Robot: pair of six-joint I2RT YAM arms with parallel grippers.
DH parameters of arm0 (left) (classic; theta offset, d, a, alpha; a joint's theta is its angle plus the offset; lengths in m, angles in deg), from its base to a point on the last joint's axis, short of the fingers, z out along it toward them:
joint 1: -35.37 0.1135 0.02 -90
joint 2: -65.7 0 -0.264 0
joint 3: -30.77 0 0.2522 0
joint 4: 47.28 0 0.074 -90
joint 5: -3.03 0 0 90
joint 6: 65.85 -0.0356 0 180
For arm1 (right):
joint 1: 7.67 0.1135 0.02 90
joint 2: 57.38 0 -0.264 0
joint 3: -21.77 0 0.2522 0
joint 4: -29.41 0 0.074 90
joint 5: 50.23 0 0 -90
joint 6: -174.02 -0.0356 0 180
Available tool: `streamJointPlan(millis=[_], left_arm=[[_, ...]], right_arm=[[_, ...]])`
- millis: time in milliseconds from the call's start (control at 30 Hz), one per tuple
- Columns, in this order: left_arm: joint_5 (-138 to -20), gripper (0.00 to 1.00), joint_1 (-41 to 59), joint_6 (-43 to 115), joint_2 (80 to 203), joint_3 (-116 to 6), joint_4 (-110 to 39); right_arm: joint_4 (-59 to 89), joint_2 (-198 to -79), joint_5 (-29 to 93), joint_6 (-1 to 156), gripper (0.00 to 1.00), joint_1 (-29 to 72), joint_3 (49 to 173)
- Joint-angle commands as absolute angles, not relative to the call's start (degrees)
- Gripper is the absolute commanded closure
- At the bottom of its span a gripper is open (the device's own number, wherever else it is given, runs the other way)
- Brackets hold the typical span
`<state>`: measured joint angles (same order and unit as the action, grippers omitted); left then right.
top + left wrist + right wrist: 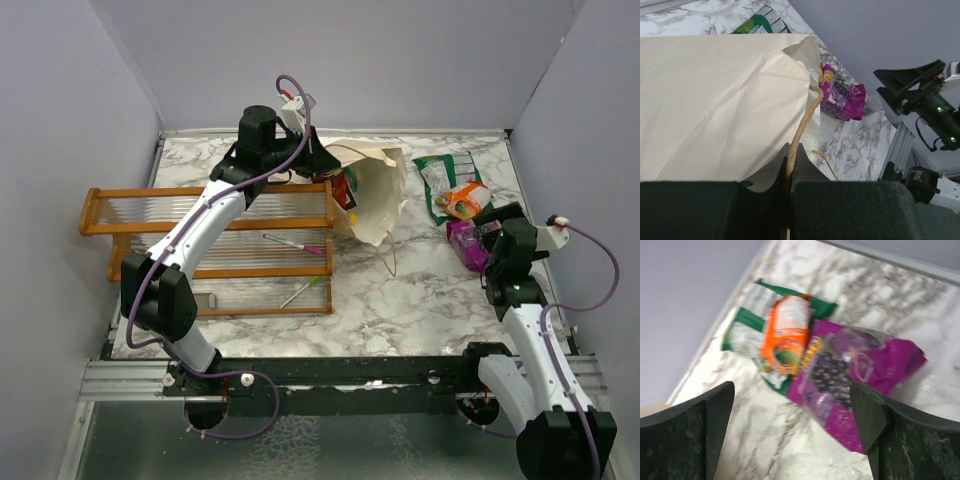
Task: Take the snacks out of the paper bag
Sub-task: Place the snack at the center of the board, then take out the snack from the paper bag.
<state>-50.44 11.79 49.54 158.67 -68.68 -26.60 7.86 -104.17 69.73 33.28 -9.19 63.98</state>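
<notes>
Marble table (400,300) is occupied at its back centre by one paper bag (378,195), which is slumped over, its mouth seemingly turned towards the one orange wooden rack (200,240) just beside it on the left. Two arms are counted. The left gripper (789,162) is clamped shut on a twine handle (805,117) of the bag, so that the mouth is held up and open. The right gripper (792,415) is spread wide and holds nothing; it is poised just above the packets on the right side of the table, well apart from the bag.

Three snacks are counted outside the bag: one green-white packet (437,178), one magenta packet (466,246) and one orange packet (465,199), the orange one lying across the green-white one and touching the magenta one. One red packet (346,188) is seen in the bag's mouth; whether more are hidden behind it cannot be told. A second twine loop (390,255) is trailed on the marble in front of the bag.

The step in hand is judged to be the setting-down of the magenta packet, with the task partly done. For the next move, the right arm must be brought back across to the bag's mouth and closed on the red packet, while the handle is kept pinched so the paper is not dragged along.
</notes>
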Motion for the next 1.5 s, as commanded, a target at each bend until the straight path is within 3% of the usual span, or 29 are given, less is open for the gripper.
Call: streamJointPlan(millis=[0,100,233,367,533,633,933,1033,1267,1467], left_arm=[[-49.27,1.0,12.07,49.01,156.76,-69.07,-27.97],[-49.27,1.0,11.99,48.45,156.85,-68.95,-28.03],[-50.73,1.0,11.9,45.47,156.29,-68.66,-27.65],[-52.55,1.0,11.81,43.32,155.61,-68.98,-26.36],[-53.64,1.0,10.82,40.99,153.66,-67.67,-27.32],[-54.43,1.0,10.1,39.58,151.85,-65.96,-28.95],[-57.43,1.0,9.22,36.13,150.55,-64.73,-28.72],[-57.95,1.0,9.22,35.8,151.1,-65.06,-27.95],[-56.63,1.0,9.24,37.14,151.5,-65.0,-28.81],[-55.62,1.0,9.24,37.8,151.75,-64.99,-29.34]], right_arm=[[7.61,-98.52,57.82,44.85,0.01,-9.34,67.73],[13.39,-96.18,41.48,54.84,0.01,-9.34,67.35],[24.8,-97.76,8.03,61.78,0.01,-9.08,67.03],[33.65,-104.44,-1.96,58.23,0.01,-3.7,66.89],[33.6,-110.91,12.01,69.05,0.01,13.25,70.23],[33.87,-115.58,19.81,72.21,0.0,17.96,72.82],[44.21,-128.72,26.07,80.86,0.34,19.13,74.84],[46.01,-134.71,25.88,83.87,0.39,19.13,77.33],[48.67,-147.3,27.24,87.49,0.3,19.73,81.66],[50.49,-155.29,31.81,88.64,0.31,21.02,85.57]])
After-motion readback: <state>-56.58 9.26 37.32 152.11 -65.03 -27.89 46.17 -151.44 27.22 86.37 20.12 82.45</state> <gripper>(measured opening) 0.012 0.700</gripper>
